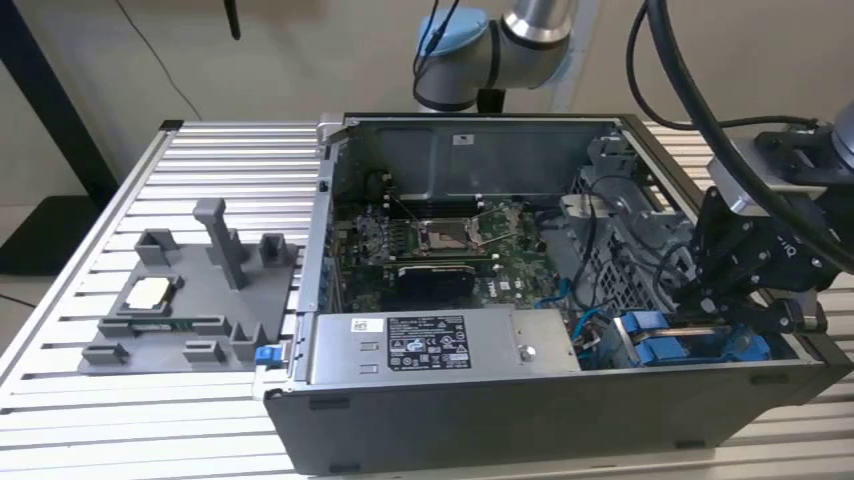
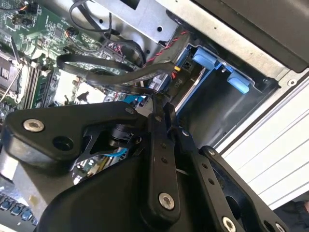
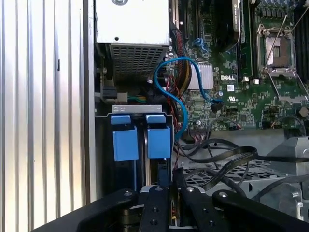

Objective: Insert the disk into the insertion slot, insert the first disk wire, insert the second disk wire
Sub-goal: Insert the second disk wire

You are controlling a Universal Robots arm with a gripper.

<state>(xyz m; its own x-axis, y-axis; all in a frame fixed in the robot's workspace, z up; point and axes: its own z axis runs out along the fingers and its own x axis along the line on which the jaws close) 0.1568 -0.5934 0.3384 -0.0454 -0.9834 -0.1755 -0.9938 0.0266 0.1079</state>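
Observation:
In the exterior view my black gripper reaches down into the open computer case at the exterior view's right, just above the insertion slot. The disk sits in that slot, showing by its blue carrier frame. In the second wrist view the fingertips are pressed together on the end of a flat black disk wire, which loops back over the motherboard. This wire end is held against the disk's edge, beside a red-and-black wire with a yellow plug. The first wrist view has the blue tabs just ahead of the gripper.
A grey labelled power-supply box lies along the case's front wall. A blue cable and loose black cables crowd the space beside the bay. The motherboard fills the case floor. A grey fixture tray stands on the slatted table at the exterior view's left.

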